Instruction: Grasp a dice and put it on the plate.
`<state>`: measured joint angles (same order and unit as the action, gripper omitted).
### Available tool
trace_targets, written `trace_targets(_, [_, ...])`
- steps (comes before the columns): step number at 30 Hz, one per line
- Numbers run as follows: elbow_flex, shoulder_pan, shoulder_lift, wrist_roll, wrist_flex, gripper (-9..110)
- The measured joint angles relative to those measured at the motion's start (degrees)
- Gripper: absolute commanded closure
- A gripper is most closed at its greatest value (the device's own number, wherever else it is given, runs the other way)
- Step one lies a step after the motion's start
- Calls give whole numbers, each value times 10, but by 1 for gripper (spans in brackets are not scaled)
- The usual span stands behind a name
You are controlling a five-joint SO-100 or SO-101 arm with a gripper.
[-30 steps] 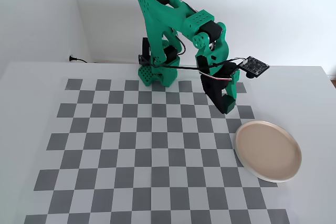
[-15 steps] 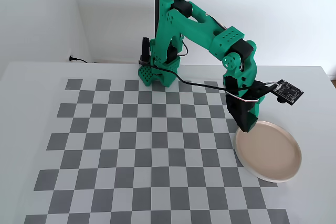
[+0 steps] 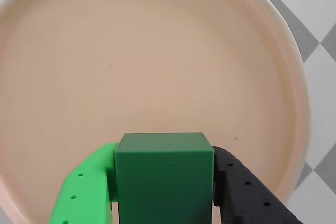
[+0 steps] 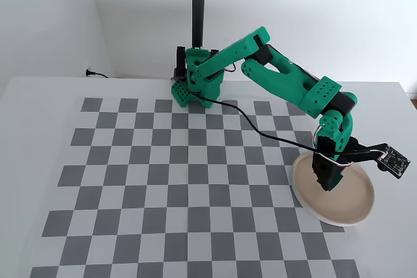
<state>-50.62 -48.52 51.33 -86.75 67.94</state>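
In the wrist view the dark green dice (image 3: 164, 177) fills the lower middle, clamped between a bright green finger (image 3: 86, 192) on its left and a black finger (image 3: 247, 192) on its right. My gripper (image 3: 164, 153) is shut on it. Behind the dice the pale pink plate (image 3: 157, 51) fills almost the whole frame. In the fixed view the gripper (image 4: 328, 187) hangs low over the middle-left of the plate (image 4: 357, 205) at the right of the board; the dice is partly hidden there by the black jaw. Whether the dice touches the plate cannot be told.
A grey and white checkered mat (image 4: 163, 180) covers the table. The green arm base (image 4: 194, 86) and a black pole (image 4: 199, 4) stand at the back. A black cable (image 4: 260, 133) trails across the mat. The wrist camera board (image 4: 394, 159) sticks out right of the plate.
The arm has stretched forward and to the right, carrying the gripper from above the mat's back right squares, past the plate's rim, down to over the plate's inside.
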Motion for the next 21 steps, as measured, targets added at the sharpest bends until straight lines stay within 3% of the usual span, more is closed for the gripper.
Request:
trace_targets(3, [54, 0, -35, 4, 11, 91])
trace_targets(9, [78, 0, -46, 7, 12, 86])
trace_targets(21, [78, -5, -46, 11, 47, 89])
